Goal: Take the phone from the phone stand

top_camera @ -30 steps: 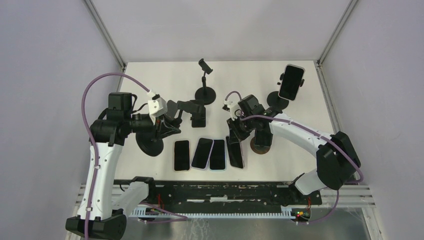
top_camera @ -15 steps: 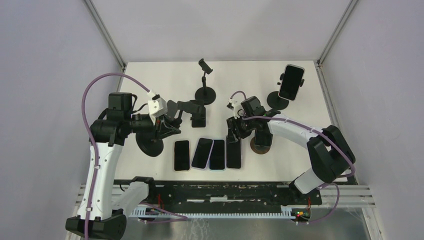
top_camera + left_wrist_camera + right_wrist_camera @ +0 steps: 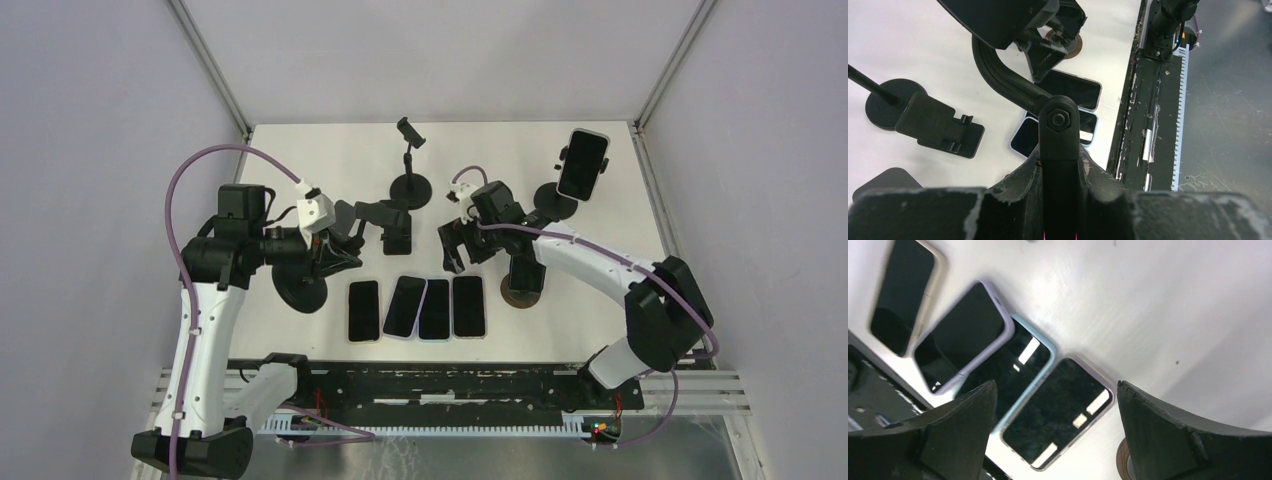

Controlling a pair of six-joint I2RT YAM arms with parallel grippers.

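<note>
My right gripper hangs open just above the table. Below it lies a dark-screened phone, flat and rightmost in a row of several phones; nothing sits between the fingers. My left gripper is shut on the stem of a black phone stand, whose cradle holds no phone. At the back right another phone is upright, clamped in its stand.
An empty stand rises at the back middle. A small textured holder lies flat near the left gripper. A brown-based stand sits right of the phone row. The black rail runs along the near edge.
The right gripper opened and let go of the phone, which now lies flat at the right end of the row. The gripper drew back from it. The left arm stayed still.
</note>
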